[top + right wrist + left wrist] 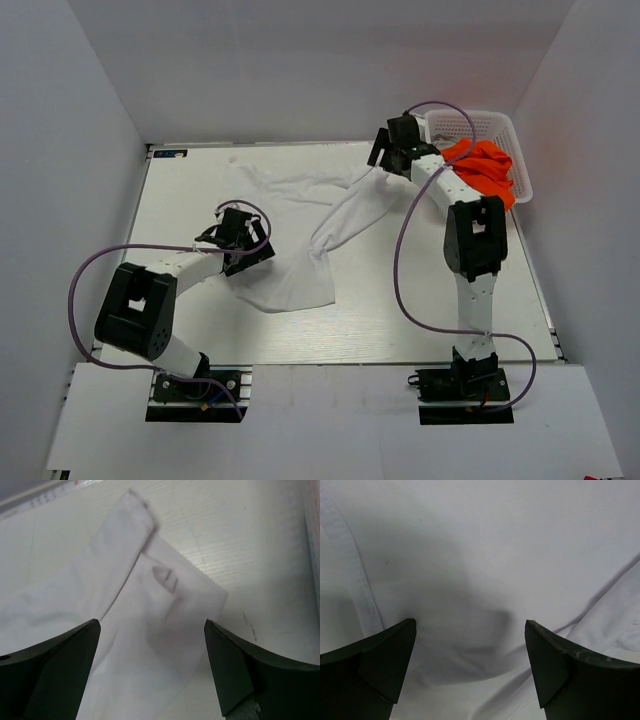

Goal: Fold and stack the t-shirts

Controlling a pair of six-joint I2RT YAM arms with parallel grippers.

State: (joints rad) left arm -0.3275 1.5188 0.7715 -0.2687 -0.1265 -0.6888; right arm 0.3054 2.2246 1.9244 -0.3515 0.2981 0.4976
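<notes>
Top view: white t-shirt lies rumpled mid-table; orange shirt sits in the basket, far right.
Left wrist: left gripper spread wide, empty, over flat cloth. Risk: pinching two layers.
Right wrist: right gripper gaping, empty, over a shirt corner. Risk: closing beside the edge.

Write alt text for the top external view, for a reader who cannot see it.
A crumpled white fabric t-shirt lies spread across the white tabletop, with the left gripper over its near-left part and the right gripper over its far-right end. A white plastic mesh basket at the far-right corner holds bunched orange cloth.
</notes>
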